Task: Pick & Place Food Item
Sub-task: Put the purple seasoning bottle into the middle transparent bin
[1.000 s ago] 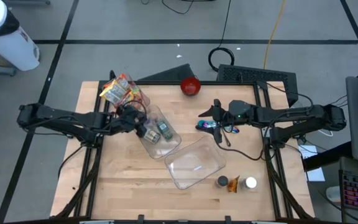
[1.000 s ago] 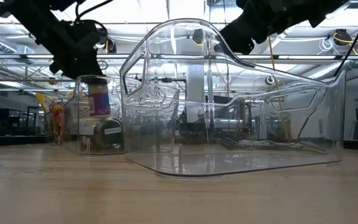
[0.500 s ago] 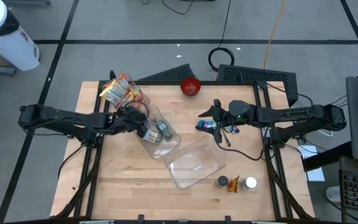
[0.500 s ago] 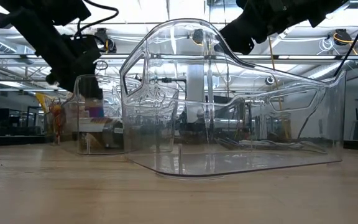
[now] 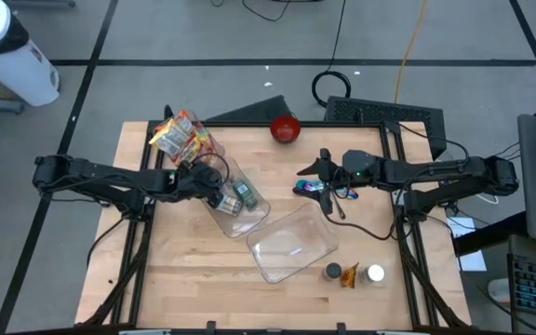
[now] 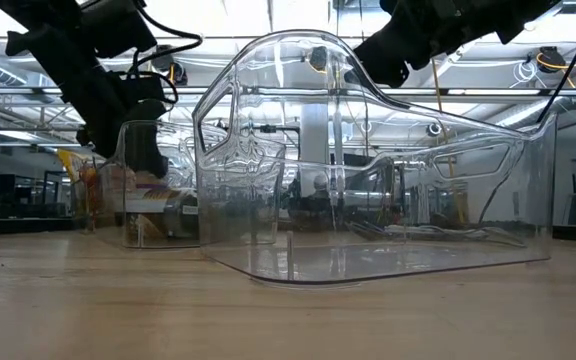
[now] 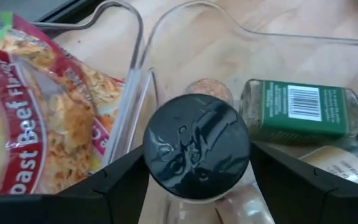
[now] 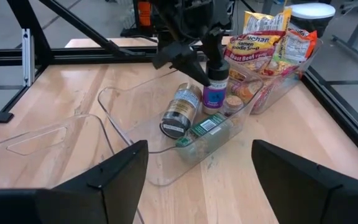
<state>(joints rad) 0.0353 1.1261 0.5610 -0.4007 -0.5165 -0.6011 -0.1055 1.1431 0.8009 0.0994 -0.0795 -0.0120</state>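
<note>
Two fingers of the left claw [image 7: 197, 186] stand apart on either side of a black-capped spice jar [image 7: 196, 148], upright in the clear bin [image 8: 166, 168] on the desk [image 5: 194, 270]. The right claw [image 5: 325, 191] hangs open and empty, well apart.

Two slim arms of dark, near-black segments joined by rounded joints are seen from above. Black cables are looped loosely along the left arm [image 5: 100, 179] near its wrist, and a black cable is trailed from the right arm [image 5: 426, 172] down across the wood. A small green light is shown on the right wrist housing. Matte black, flat, wedge-shaped fingers [image 8: 89, 186] are shown in the wrist views.
</note>
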